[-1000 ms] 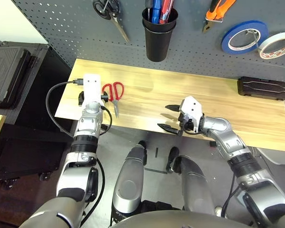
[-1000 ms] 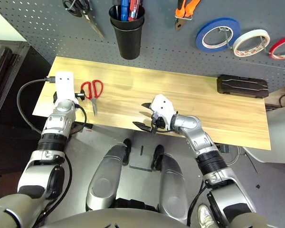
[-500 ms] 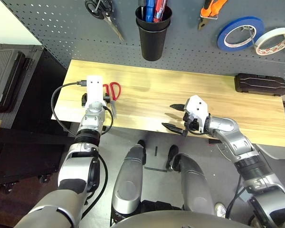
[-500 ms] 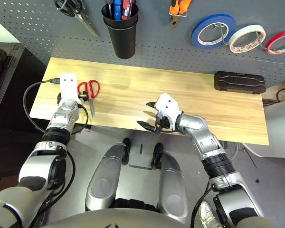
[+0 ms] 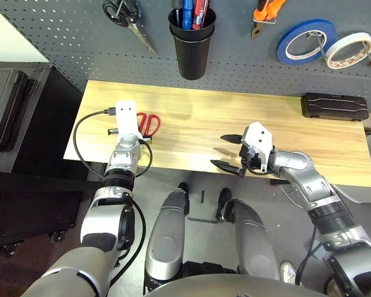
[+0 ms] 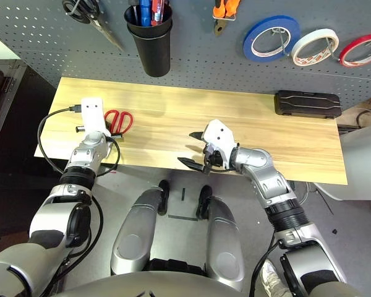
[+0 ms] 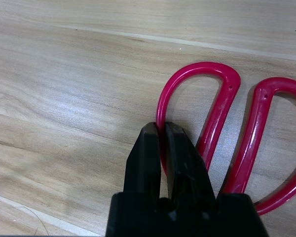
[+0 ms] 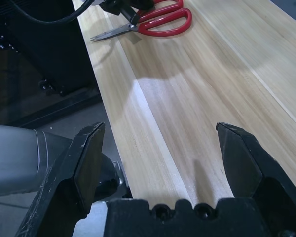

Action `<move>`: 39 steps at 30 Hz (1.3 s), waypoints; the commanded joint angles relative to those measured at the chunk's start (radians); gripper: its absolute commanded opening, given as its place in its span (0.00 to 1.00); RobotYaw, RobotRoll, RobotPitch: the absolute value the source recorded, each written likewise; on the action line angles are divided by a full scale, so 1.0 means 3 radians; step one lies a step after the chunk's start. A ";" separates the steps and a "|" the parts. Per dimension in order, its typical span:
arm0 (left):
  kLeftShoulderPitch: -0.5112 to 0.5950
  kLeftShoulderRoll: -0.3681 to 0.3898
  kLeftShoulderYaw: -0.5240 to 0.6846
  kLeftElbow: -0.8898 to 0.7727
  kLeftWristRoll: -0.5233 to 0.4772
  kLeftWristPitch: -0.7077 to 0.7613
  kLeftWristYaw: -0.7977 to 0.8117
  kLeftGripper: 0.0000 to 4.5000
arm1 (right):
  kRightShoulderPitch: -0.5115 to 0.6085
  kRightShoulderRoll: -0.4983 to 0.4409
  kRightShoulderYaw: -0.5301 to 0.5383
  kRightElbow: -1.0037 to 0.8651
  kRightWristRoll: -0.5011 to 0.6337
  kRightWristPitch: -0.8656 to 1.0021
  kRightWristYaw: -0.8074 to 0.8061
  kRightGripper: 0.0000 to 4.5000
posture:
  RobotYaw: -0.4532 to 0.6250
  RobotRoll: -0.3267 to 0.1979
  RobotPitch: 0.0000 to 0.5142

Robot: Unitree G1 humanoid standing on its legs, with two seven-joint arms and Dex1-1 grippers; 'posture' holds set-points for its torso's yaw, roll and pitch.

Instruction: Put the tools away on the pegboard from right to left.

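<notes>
The red-handled scissors (image 7: 222,113) lie flat near the left end of the wooden table (image 5: 198,133), also seen as scissors (image 5: 149,122). My left gripper (image 7: 162,136) is shut on the rim of one handle loop. The right gripper (image 5: 226,151) hovers open over the table's front edge near the middle, with nothing between its fingers. On the pegboard (image 5: 80,43) hang the white tape roll (image 5: 349,49) and the orange-handled pliers (image 5: 264,12). A black cup (image 5: 190,46) on the board holds several handles; I cannot pick out the screwdriver among them.
Black-handled scissors (image 5: 127,15) hang at the board's left. A blue tape roll (image 5: 306,42) and a red one (image 6: 360,49) hang beside the white roll. A black case (image 5: 332,106) lies at the table's back right. A dark case (image 5: 3,99) sits left of the table.
My left gripper has closed on the scissors' handle loop. The right arm has held still with its fingers wide. The head views have shifted.
</notes>
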 commanded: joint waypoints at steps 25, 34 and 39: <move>0.0926 -0.0303 0.0452 -0.2769 -0.0671 0.0324 -0.0040 0.01 | -0.0302 0.0264 -0.0397 0.0456 0.0474 -0.0871 0.0153 1.00 | 0.76 0.62 0.58; 0.1006 -0.0314 0.0535 -0.3118 -0.0853 0.0120 -0.0133 0.01 | -0.0277 0.0375 -0.0658 0.0168 0.0983 -0.0809 0.0260 1.00 | 0.78 0.62 0.52; 0.1003 -0.0265 0.0619 -0.3330 -0.0989 0.0113 -0.0166 0.01 | -0.0291 0.0350 -0.0727 -0.0017 0.1144 -0.0772 0.0309 1.00 | 0.78 0.62 0.51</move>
